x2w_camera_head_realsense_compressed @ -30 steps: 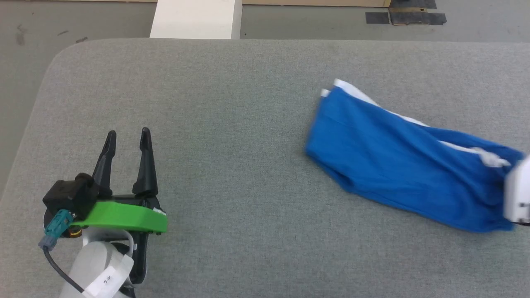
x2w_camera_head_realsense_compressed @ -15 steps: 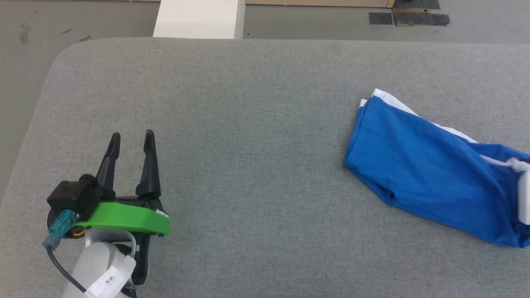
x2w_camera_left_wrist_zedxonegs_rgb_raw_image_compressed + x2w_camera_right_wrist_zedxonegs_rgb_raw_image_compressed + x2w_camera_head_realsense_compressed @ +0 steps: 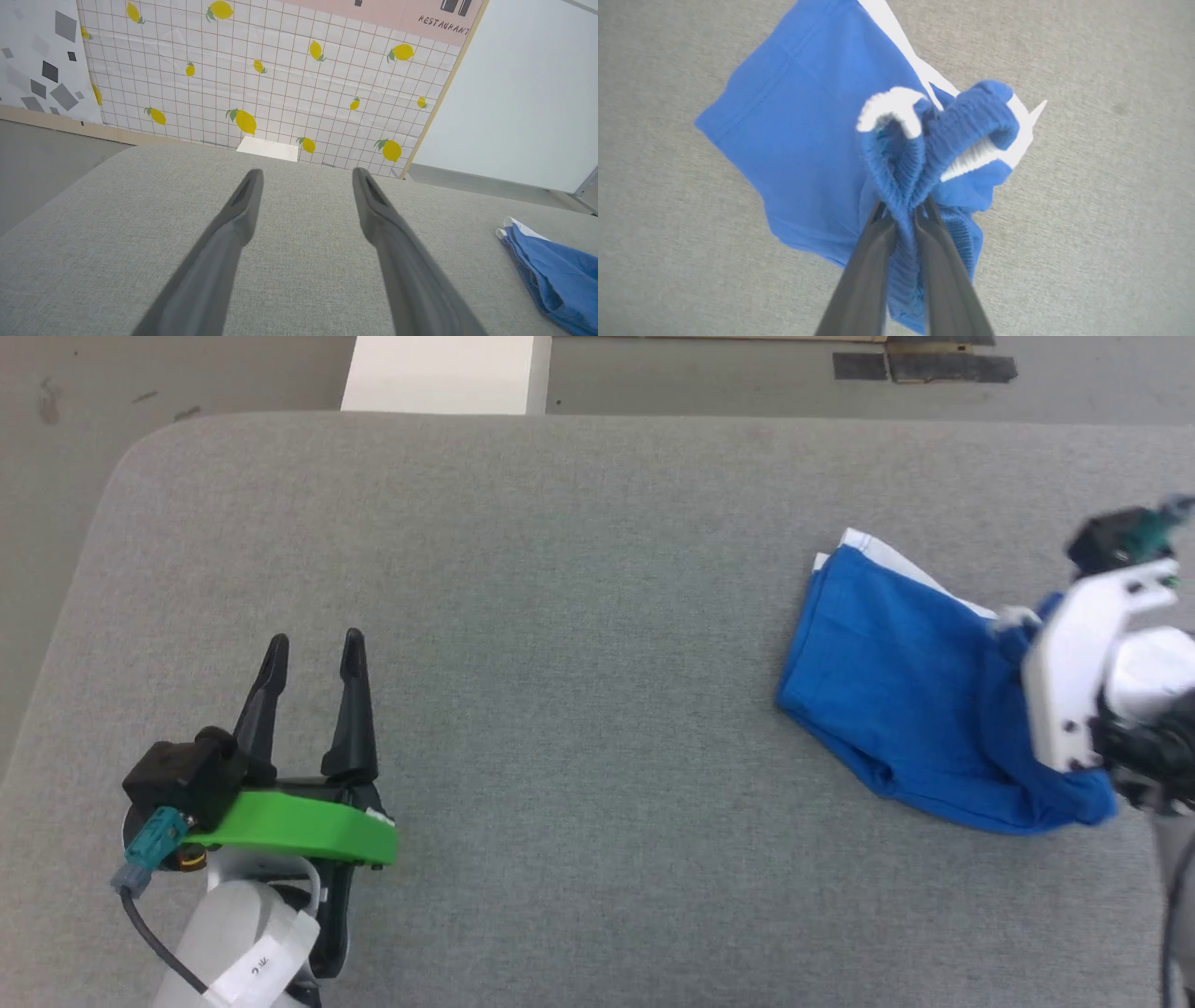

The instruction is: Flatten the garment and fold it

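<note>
The garment (image 3: 896, 681), bright blue shorts with white trim, lies bunched at the right of the grey padded table (image 3: 579, 569). My right gripper (image 3: 903, 212) is shut on its ribbed blue waistband, which is lifted and folded over the fingertips while the legs trail on the table. In the head view the right arm's white wrist (image 3: 1083, 672) covers the grip. The garment (image 3: 556, 275) shows at the far right in the left wrist view. My left gripper (image 3: 313, 649) rests at the lower left, open and holding nothing, far from the cloth; its two fingers (image 3: 243, 210) point at the wall.
The table's rounded far-left corner (image 3: 140, 448) and far edge drop to a grey floor. A white block (image 3: 439, 373) stands just beyond the far edge. A lemon-patterned tiled wall (image 3: 280, 70) rises behind it.
My right gripper has come in from the right edge with the waistband, lifting it up and back over the shorts. The garment first slid right. The left arm is nearly still.
</note>
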Motion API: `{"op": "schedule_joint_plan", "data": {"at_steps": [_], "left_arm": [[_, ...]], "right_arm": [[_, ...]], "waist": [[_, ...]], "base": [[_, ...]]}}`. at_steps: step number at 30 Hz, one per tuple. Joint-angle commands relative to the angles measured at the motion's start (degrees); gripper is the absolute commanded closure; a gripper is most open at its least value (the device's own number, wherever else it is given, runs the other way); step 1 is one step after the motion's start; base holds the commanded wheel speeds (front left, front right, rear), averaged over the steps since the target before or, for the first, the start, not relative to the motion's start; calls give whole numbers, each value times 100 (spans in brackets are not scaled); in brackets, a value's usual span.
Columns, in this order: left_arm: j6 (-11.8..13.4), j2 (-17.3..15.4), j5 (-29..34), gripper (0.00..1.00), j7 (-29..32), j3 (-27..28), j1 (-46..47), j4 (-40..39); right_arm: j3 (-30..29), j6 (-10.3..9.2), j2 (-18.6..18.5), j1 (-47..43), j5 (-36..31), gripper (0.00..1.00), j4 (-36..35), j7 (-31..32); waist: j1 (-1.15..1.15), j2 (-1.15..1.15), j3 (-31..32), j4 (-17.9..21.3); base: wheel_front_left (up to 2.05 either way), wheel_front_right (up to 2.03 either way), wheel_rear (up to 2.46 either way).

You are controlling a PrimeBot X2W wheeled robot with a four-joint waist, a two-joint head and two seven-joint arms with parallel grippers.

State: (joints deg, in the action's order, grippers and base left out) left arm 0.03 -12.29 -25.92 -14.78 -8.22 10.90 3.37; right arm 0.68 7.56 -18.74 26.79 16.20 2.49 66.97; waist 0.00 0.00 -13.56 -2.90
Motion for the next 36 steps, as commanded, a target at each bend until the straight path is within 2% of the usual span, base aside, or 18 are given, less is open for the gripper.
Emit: {"op": "schedule_joint_plan", "data": {"at_steps": [1, 6, 14, 22, 23, 24, 25, 30, 36], "left_arm": [[-34, 26, -4, 0, -20, 1, 76, 19], [-67, 65, -7, 0, -20, -10, 132, 42], [-131, 137, 25, 0, -21, 20, 207, 65], [-199, 206, 77, 0, -21, 47, 255, 96], [-208, 214, 83, 0, -21, 52, 262, 101], [-215, 219, 89, 0, -21, 59, 266, 105], [-222, 225, 95, 0, -21, 70, 268, 111], [-244, 229, 130, 0, -21, 107, 229, 167], [-250, 198, 141, 0, -21, 134, 116, 236]], "right_arm": [[67, -8, 126, 174, -19, 100, 71, -76], [225, -8, 530, 574, -240, 100, 578, -426], [114, -8, 1020, 1017, -710, 100, 1527, -1012], [106, -8, 1255, 1203, -996, 100, 2362, -1351], [132, -8, 1270, 1229, -991, 94, 2433, -1407], [162, -8, 1281, 1251, -966, 62, 2481, -1455], [191, -8, 1288, 1278, -935, 0, 2529, -1529], [437, -8, 1296, 1384, -720, 0, 2646, -1729], [932, -8, 1244, 1441, -211, 0, 2434, -1955]], "waist": [[0, 0, -74, -69], [0, 0, -223, -226], [0, 0, -388, -420], [0, 0, -488, -492], [0, 0, -493, -490], [0, 0, -495, -487], [0, 0, -491, -477], [0, 0, -341, -381], [0, 0, 13, -197]], "base": [[0, 0, 0], [0, 0, 0], [0, 0, 0], [0, 0, 0], [0, 0, 0], [0, 0, 0], [0, 0, 0], [0, 0, 0], [0, 0, 0]]}}
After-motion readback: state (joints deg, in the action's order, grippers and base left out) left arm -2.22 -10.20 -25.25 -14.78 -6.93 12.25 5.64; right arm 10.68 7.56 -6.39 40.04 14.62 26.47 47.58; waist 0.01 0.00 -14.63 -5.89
